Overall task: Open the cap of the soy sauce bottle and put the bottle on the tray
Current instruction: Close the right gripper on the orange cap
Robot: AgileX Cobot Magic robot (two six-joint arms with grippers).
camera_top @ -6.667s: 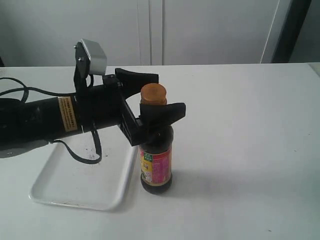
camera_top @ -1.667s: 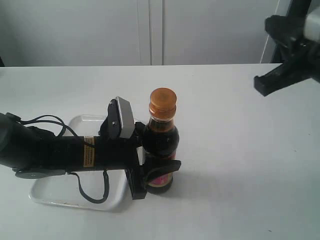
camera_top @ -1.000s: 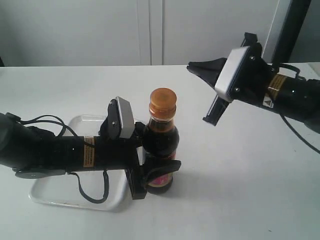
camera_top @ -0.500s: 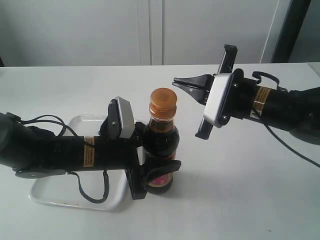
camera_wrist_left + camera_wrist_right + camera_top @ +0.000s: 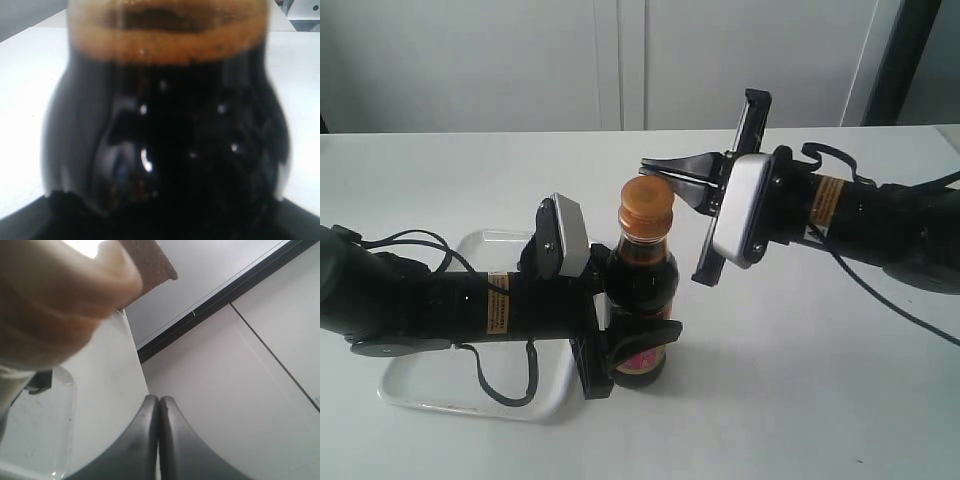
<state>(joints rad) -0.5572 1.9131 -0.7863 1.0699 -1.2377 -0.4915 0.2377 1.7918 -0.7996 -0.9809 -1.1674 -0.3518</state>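
The soy sauce bottle (image 5: 642,283) stands upright on the table beside the tray (image 5: 450,385). Its orange-brown cap (image 5: 647,203) is down on the neck. My left gripper (image 5: 628,352) reaches in from the left and is shut on the bottle's lower body, over the label. The dark bottle (image 5: 165,145) fills the left wrist view. My right gripper (image 5: 648,168) comes in from the right with its fingers pressed together, tips just above the cap's top edge; contact cannot be made out. In the right wrist view the shut right gripper (image 5: 159,401) shows below the blurred cap (image 5: 60,295).
The white tray lies under my left arm (image 5: 410,305), its right rim close to the bottle. The right arm (image 5: 860,215) stretches across the table's right half. A white wall with cabinet seams stands behind the table.
My right gripper has swept in from the upper right to the cap, fingers together. The left gripper holds the bottle where it was.
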